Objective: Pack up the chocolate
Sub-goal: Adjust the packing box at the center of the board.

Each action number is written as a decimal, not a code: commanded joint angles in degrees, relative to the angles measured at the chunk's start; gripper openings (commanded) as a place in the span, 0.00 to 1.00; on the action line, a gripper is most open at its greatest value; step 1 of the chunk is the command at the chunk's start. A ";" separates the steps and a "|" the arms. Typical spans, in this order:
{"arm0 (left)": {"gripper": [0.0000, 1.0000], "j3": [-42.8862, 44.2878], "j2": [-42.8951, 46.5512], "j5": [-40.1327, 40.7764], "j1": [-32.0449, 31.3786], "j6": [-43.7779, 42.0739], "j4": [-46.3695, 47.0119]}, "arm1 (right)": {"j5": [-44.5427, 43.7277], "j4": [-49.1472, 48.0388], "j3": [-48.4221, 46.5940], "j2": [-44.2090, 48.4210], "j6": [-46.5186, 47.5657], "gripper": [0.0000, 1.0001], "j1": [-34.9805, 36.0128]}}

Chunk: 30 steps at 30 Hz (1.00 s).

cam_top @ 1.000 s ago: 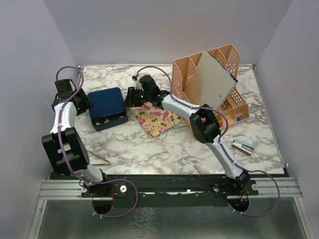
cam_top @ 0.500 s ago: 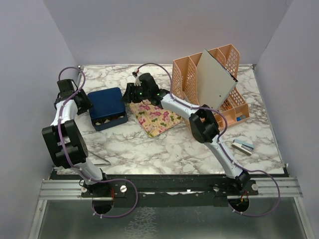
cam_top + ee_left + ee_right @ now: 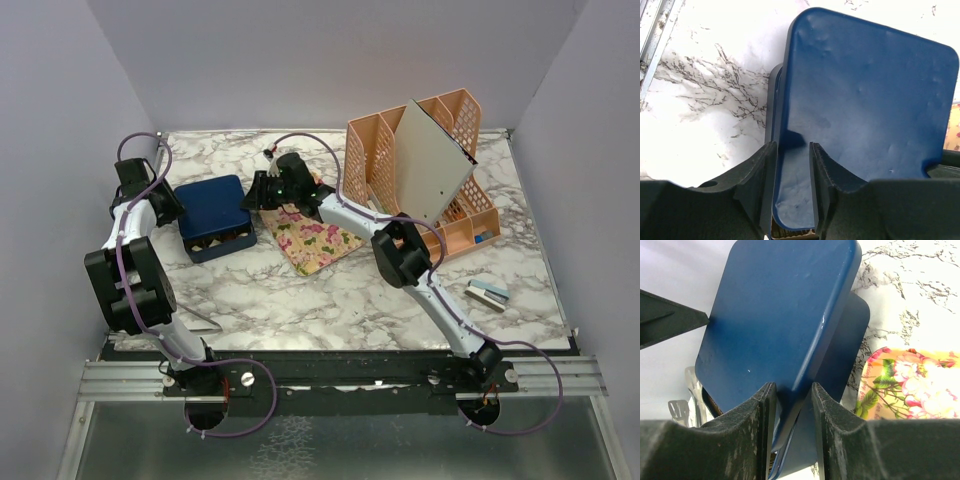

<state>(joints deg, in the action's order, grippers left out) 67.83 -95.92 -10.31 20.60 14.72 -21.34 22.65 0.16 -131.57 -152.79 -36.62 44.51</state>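
Note:
A dark blue lid (image 3: 211,203) covers most of the box, leaving the front row of pale chocolate (image 3: 222,240) showing. My left gripper (image 3: 168,206) is at the lid's left edge. In the left wrist view the lid (image 3: 865,95) fills the gap between the fingers of this gripper (image 3: 792,150), which is shut on it. My right gripper (image 3: 257,194) is at the box's right side. In the right wrist view the lid (image 3: 780,310) sits tilted above the box base (image 3: 852,335), its corner pinched by the gripper (image 3: 794,390).
A floral sheet (image 3: 315,240) lies just right of the box, under the right arm. An orange desk organizer (image 3: 470,215) with a grey board (image 3: 430,160) stands at the back right. A small blue-and-white item (image 3: 488,292) lies near the right edge. The left wall is close behind the left gripper.
Both grippers have narrowed onto the lid. The right gripper has shifted slightly left toward the box, and the left arm's elbow has drawn in.

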 commanded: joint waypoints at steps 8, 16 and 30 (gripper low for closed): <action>0.40 0.61 -0.94 -1.38 0.01 0.20 2.02 | 1.48 -1.57 -1.14 -1.46 -1.13 0.36 -0.04; 0.43 1.19 -0.90 1.10 -0.09 0.02 0.81 | 1.48 -1.92 0.31 -0.74 -0.86 0.36 -0.04; 0.37 0.90 -2.53 -0.51 -0.03 0.30 0.20 | 2.37 -1.83 -0.44 -0.67 -0.83 0.32 -0.04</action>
<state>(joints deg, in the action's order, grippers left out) 67.83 -97.95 -9.65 20.60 14.81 -21.04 23.51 -0.40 -131.59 -152.97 -37.74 44.42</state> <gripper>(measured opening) 0.394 0.326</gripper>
